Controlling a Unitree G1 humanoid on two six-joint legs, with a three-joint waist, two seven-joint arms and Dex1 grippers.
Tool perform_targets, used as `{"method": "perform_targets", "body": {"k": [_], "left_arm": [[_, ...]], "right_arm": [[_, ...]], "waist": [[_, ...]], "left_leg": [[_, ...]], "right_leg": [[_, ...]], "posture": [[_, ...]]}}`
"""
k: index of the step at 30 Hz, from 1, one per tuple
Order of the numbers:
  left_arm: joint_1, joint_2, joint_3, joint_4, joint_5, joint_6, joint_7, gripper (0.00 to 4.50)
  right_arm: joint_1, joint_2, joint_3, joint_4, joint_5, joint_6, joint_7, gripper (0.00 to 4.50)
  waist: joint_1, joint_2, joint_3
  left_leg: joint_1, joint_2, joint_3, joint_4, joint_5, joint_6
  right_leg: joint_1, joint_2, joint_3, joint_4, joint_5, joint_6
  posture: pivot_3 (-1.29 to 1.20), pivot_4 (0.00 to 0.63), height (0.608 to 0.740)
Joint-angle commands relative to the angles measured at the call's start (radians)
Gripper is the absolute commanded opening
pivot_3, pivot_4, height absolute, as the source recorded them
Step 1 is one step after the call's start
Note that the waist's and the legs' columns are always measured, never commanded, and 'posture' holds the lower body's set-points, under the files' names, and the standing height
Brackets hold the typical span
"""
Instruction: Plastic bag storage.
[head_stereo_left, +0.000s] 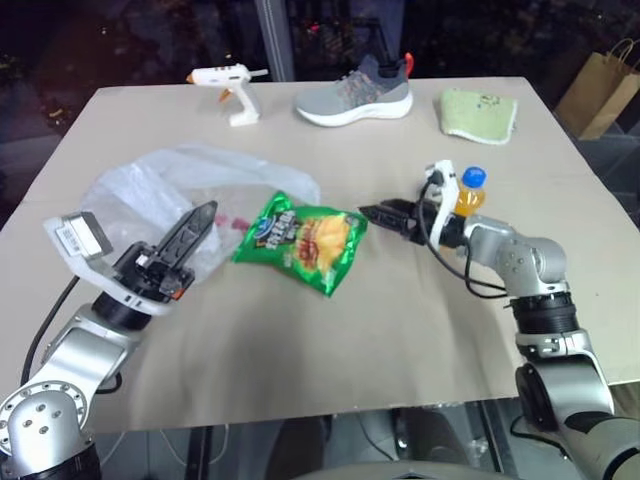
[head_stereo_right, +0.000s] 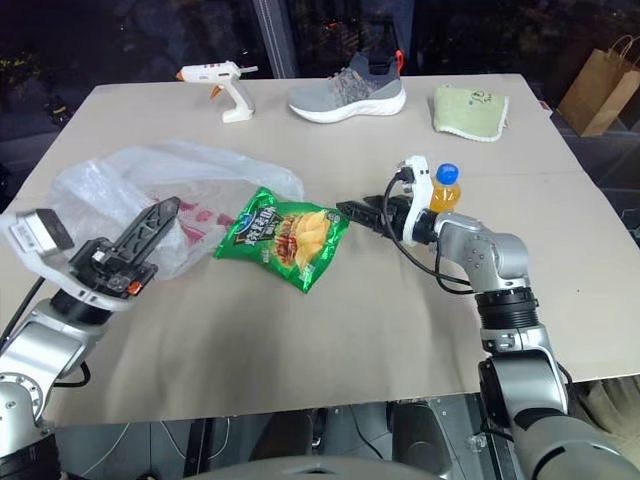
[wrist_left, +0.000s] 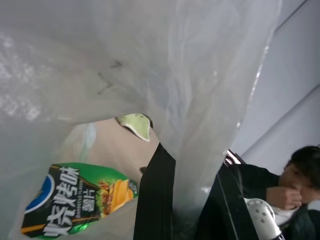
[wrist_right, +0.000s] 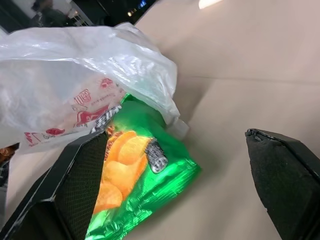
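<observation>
1. Location: the plastic bag (head_stereo_left: 150, 195) lies crumpled at centre left of the head view, on the tabletop (head_stereo_left: 300, 340). Its near edge overlaps the upper end of the green snack packet (head_stereo_left: 303, 240).
2. Handling, as judged: thin, translucent, crinkly film; very light, limp and slippery, holding no shape of its own. It should bunch and slide rather than lift cleanly, and could tear if pulled hard against a pinch.
3. Hold: the left gripper (head_stereo_left: 190, 232) has its fingers closed on a fold of the film, which drapes over them in the left wrist view. A handle or gathered edge would serve better than one flat layer.
4. The right gripper (wrist_right: 175, 175) has its fingers spread wide and empty, just beside the packet's right end.
5. Containers: whether the packet sits partly inside the bag's mouth or merely beneath its edge cannot be told. Red printing shows through the film. A capped bottle of orange drink (head_stereo_left: 470, 190) stands behind the right wrist.
</observation>
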Motion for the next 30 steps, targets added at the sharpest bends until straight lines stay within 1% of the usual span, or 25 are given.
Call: {"method": "perform_targets", "body": {"k": [1,5,7,11,13,16,19,22,23,26,28,30], "left_arm": [[0.02,-0.003,0.016,0.013,-0.004,-0.014,-0.007,0.0],[0.032,-0.005,0.003,0.037,0.01,-0.013,-0.011,0.0],[0.04,-0.005,-0.002,0.057,0.029,-0.013,-0.021,0.0],[0.043,-0.019,-0.001,0.108,0.074,-0.027,-0.031,0.0],[0.04,-0.02,-0.005,0.122,0.097,-0.027,-0.046,0.0],[0.031,-0.025,-0.007,0.131,0.106,-0.024,-0.052,0.0],[0.033,-0.026,-0.015,0.141,0.124,-0.017,-0.067,0.0],[0.04,-0.029,-0.011,0.152,0.129,-0.011,-0.075,0.0],[0.042,-0.03,-0.009,0.157,0.133,-0.01,-0.08,0.0],[0.052,-0.033,-0.01,0.173,0.153,-0.008,-0.096,0.0],[0.053,-0.037,-0.013,0.181,0.163,-0.008,-0.104,0.0],[0.05,-0.039,-0.018,0.187,0.176,-0.009,-0.112,0.0]], "right_arm": [[-0.033,0.052,0.027,-0.014,-0.045,-0.07,0.001,4.47],[-0.076,0.103,0.091,0.046,-0.142,-0.156,0.025,4.47],[-0.09,0.111,0.124,0.068,-0.176,-0.156,0.039,4.47],[-0.098,0.154,0.116,0.096,-0.091,0.002,0.093,4.47],[-0.103,0.146,0.172,0.115,-0.139,0.008,0.121,4.47],[-0.121,0.141,0.242,0.147,-0.236,-0.05,0.122,4.47],[-0.17,0.173,0.24,0.191,-0.303,-0.138,0.078,4.47],[-0.205,0.208,0.211,0.211,-0.305,-0.134,0.065,4.47],[-0.207,0.215,0.215,0.213,-0.312,-0.136,0.069,4.47],[-0.188,0.22,0.282,0.218,-0.365,-0.145,0.093,4.47],[-0.149,0.221,0.337,0.168,-0.363,-0.098,0.134,4.47],[-0.121,0.221,0.371,0.128,-0.367,-0.067,0.149,3.95]], "waist": [[-0.003,0.0,0.0],[-0.002,0.0,0.0],[-0.001,0.0,0.0],[0.0,0.0,0.0],[0.0,0.0,0.0],[-0.002,0.0,0.0],[-0.002,0.0,0.0],[-0.003,0.0,0.0],[-0.003,0.0,0.0],[-0.002,0.0,0.0],[-0.002,0.0,0.0],[0.0,0.0,0.0]], "left_leg": [[0.0,0.0,0.0,0.0,0.0,0.0],[0.0,0.0,0.0,0.0,0.0,0.0],[0.0,0.0,0.0,0.0,0.0,0.0],[0.0,0.0,0.0,0.0,0.0,0.0],[0.0,0.0,0.0,0.0,0.0,0.0],[0.0,0.0,0.0,0.0,0.0,0.0],[0.0,0.0,0.0,0.0,0.0,0.0],[0.0,0.0,0.0,0.0,0.0,0.0],[0.0,0.0,0.0,-0.001,0.0,0.0],[0.0,0.0,0.0,-0.001,0.0,0.0],[0.0,0.0,0.0,-0.002,0.0,0.0],[0.0,0.0,0.0,-0.002,0.0,-0.001]], "right_leg": [[0.0,0.0,0.0,0.0,0.0,0.0],[-0.001,0.001,0.0,0.0,0.0,0.0],[0.0,0.0,0.0,0.0,0.0,0.0],[0.0,0.0,0.0,-0.001,0.0,0.0],[0.0,0.0,0.0,0.0,0.0,0.0],[0.0,0.0,0.0,0.0,0.0,0.0],[-0.001,0.0,0.0,0.0,0.0,0.0],[-0.001,0.0,0.0,0.0,0.0,0.0],[-0.001,0.0,0.0,0.0,0.0,0.0],[-0.001,0.0,0.0,0.0,0.0,-0.001],[-0.001,0.0,0.0,-0.001,0.0,-0.001],[-0.001,0.0,0.0,-0.001,0.0,-0.001]], "posture": [[0.0,0.15,0.74],[0.0,0.15,0.74],[0.0,0.15,0.74],[0.0,0.15,0.74],[0.0,0.15,0.74],[0.0,0.15,0.74],[0.0,0.15,0.74],[0.0,0.15,0.74],[0.0,0.15,0.74],[0.0,0.15,0.74],[0.0,0.15,0.74],[0.0,0.15,0.74]]}}
